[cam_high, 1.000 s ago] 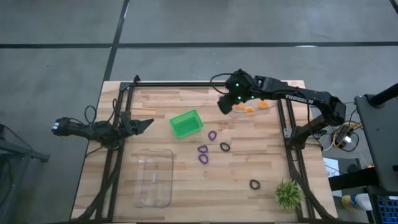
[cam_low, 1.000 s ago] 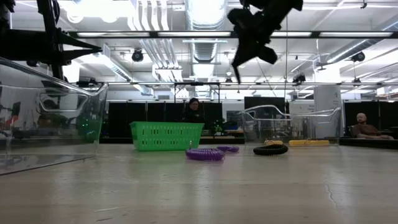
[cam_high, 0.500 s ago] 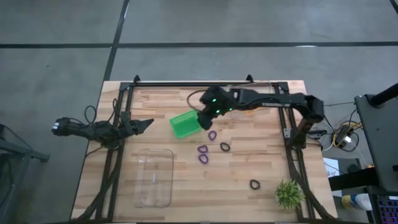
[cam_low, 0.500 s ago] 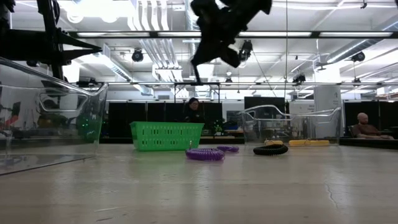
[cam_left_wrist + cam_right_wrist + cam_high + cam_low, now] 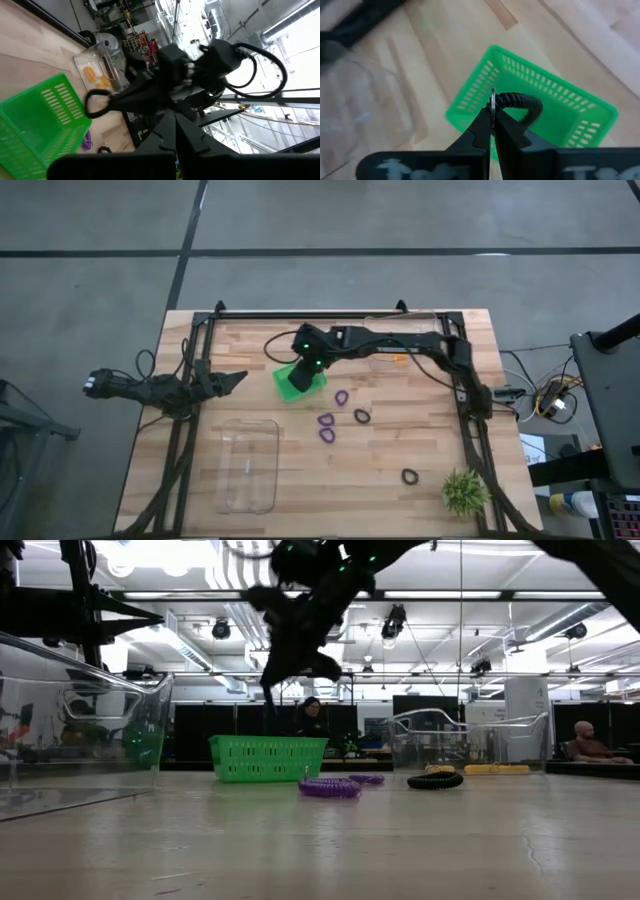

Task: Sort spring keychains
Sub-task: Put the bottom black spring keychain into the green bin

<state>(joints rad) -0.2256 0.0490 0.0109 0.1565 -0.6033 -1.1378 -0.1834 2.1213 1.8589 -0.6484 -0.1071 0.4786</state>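
Observation:
My right gripper (image 5: 493, 120) hangs over the green bin (image 5: 300, 380), shut on a black spring keychain (image 5: 522, 102). The low view shows this gripper (image 5: 268, 692) well above the bin (image 5: 268, 758). On the table lie three purple keychains (image 5: 327, 420) and two black ones (image 5: 361, 416) (image 5: 408, 476). Orange keychains (image 5: 95, 75) sit in a clear tray at the far right. My left gripper (image 5: 236, 378) waits shut at the table's left side, pointing toward the bin. My right gripper pinches the black keychain at its metal ring (image 5: 493, 100) between the two fingertips (image 5: 482, 125). The fingers slant down from the table's right. The coiled loop (image 5: 530, 105) sticks out past the tips, lifted clear above the inside of the green bin.
A clear empty bin (image 5: 248, 465) stands near the front left. A small green spiky plant (image 5: 465, 492) sits at the near right corner. The clear tray (image 5: 405, 352) lies under the right arm at the far right. Black frame rails run along both table sides.
My right gripper has swept from above the clear tray at the far right toward the table's left, and now hangs over the green bin, lower than before. The keychains lying on the table have stayed in place.

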